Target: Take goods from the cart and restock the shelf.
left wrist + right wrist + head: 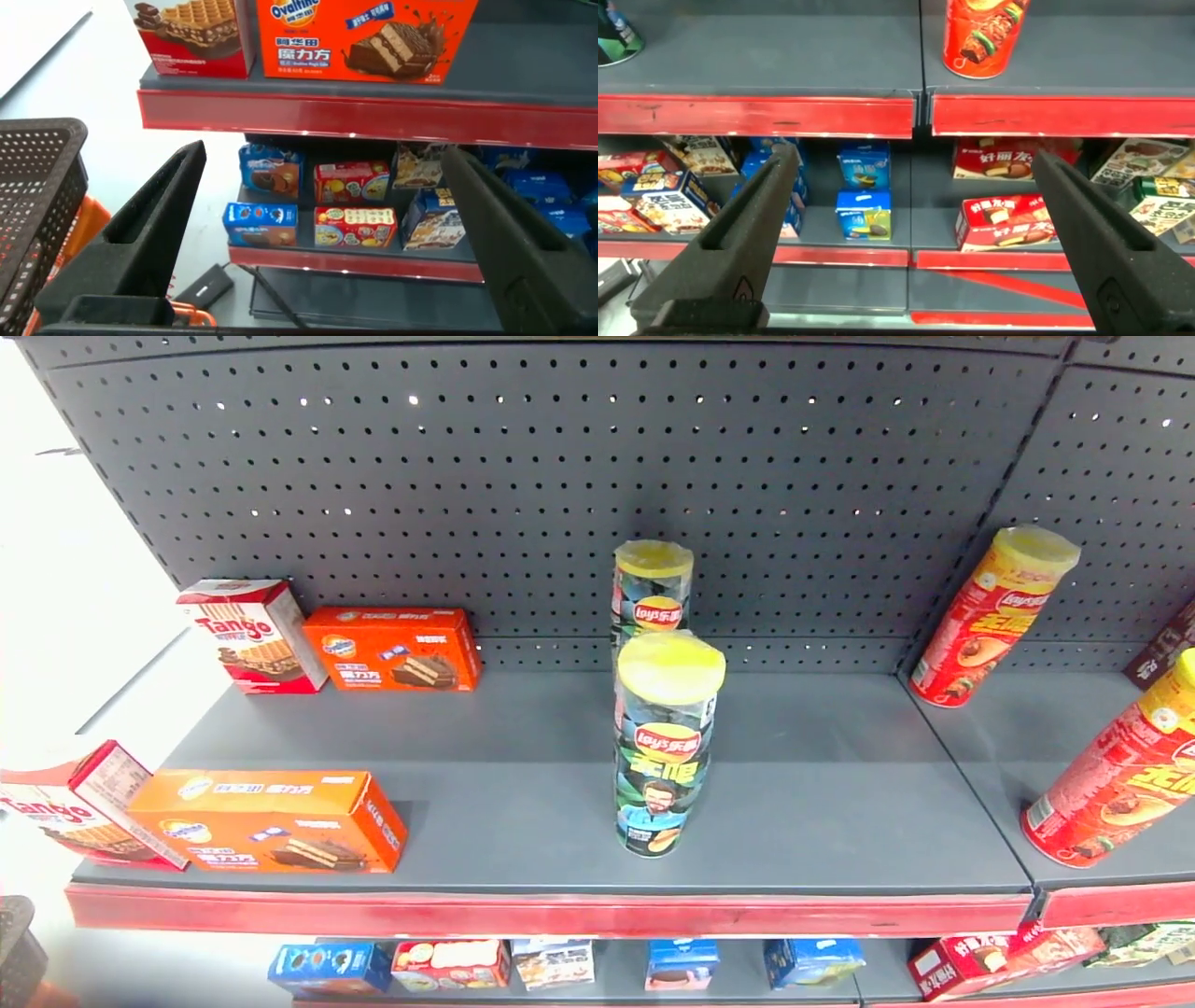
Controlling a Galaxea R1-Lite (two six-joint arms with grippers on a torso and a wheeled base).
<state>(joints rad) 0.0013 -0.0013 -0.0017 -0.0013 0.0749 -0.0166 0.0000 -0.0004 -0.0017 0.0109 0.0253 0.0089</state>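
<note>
The cart's black mesh basket (42,187) stands at the left, low beside the shelf unit. Its contents are hidden, so the next item cannot be identified.

The shelf (794,803) carries two dark chip cans in a near-far file at centre: near can (665,747), far can (652,593). Orange wafer boxes (266,821) and red wafer boxes (250,635) stand at the left. Red chip cans (994,616) stand on the right bay.

Handling, if the cart stock matches:
- Cans: probably light, stiff and smooth-walled, tall, so likely to topple. Grip across the mid-body, not the lid.
- Boxes: probably light cardboard that can dent. Grip across the narrow faces with moderate force.

The left gripper (322,154) is spread wide and empty, low in front of the lower shelf (355,263). The right gripper (915,157) is likewise wide and empty.
</note>
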